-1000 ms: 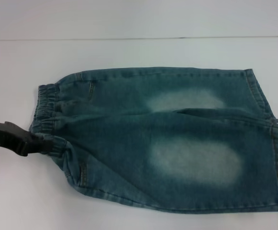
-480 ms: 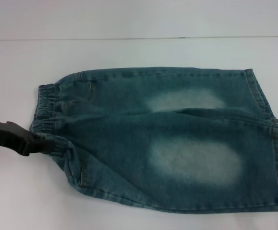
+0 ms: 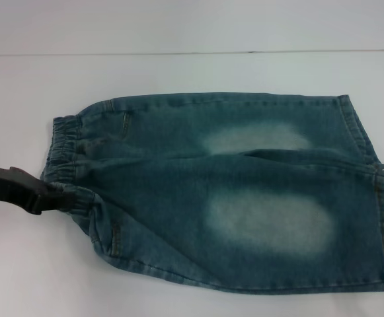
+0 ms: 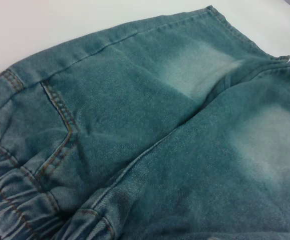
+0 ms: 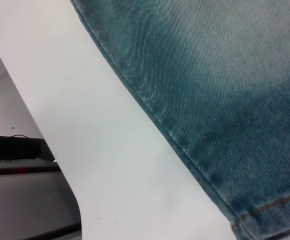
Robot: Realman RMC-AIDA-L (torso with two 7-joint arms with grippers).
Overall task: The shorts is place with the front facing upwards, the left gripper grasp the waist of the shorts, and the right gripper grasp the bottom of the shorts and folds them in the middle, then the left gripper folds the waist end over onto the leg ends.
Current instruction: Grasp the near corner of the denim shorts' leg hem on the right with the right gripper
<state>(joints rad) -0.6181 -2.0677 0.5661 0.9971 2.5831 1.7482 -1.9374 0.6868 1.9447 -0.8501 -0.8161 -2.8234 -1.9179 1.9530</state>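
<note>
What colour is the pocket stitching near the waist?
Orange-tan thread on the pocket stitching of the blue-green shorts; clearest in the left wrist view.

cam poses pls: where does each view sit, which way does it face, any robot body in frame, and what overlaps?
Head: above, facing forward and down at the shorts on the white table; left gripper at the waist.
Left wrist: low by the waist, looking along the denim toward the leg ends; no robot parts.
Right wrist: close by the shorts' edge and table; no robot parts.
Shared: head and left wrist both show the pale thigh patches.
</note>
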